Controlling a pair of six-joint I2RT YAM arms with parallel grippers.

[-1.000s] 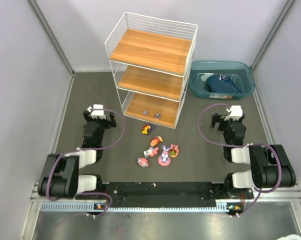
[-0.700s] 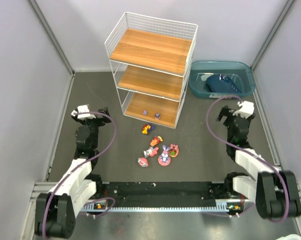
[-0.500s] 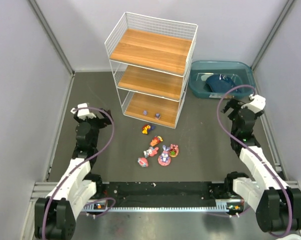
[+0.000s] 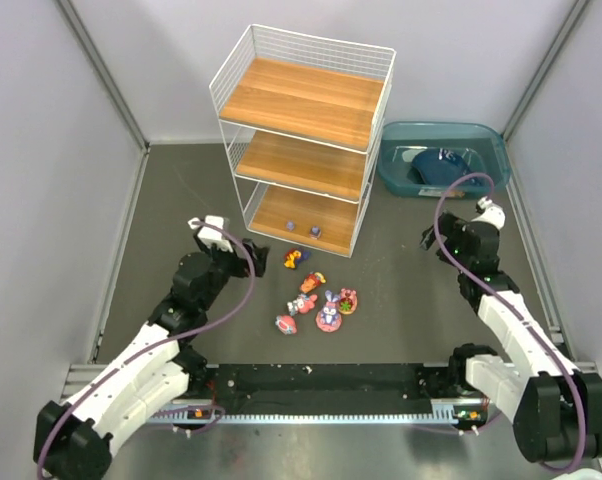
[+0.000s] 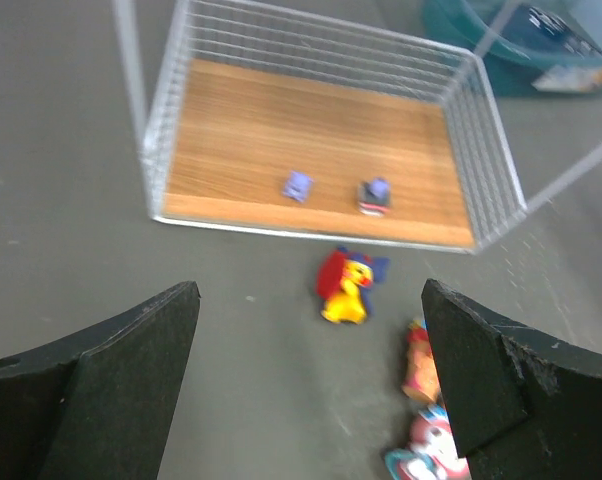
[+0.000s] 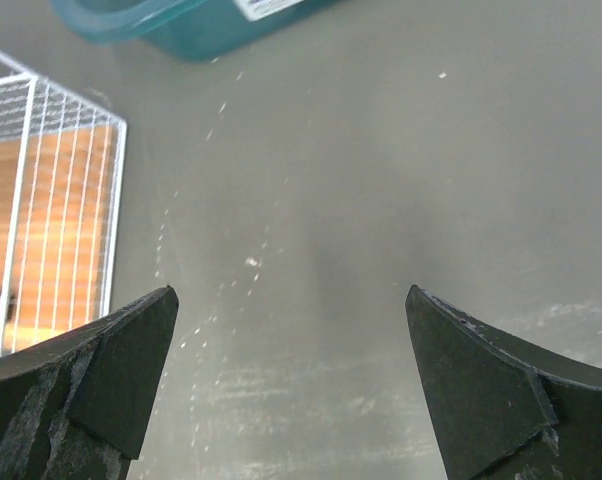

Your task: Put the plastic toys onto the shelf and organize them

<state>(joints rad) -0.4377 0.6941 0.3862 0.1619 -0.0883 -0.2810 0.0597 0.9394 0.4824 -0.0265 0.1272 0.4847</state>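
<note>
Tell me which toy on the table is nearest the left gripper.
The red-and-yellow one, alone just before the shelf's bottom tier; the other toys cluster farther from the left gripper.

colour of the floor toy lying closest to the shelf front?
The toy is red and yellow with some dark blue; clearest in the left wrist view.

Six plastic toys (image 4: pixel 328 315), two purple pieces (image 4: pixel 291 226), one shelf (image 4: pixel 303 100), one bin (image 4: pixel 441 127)

Even, diffuse overhead light is recorded in the top view; only faint shadows are cast around the shelf (image 4: pixel 301 150). The left wrist view is blurred, and the plastic toys (image 5: pixel 346 285) are softened. A pale sheen is noted on the table (image 6: pixel 311 250) in the right wrist view.
</note>
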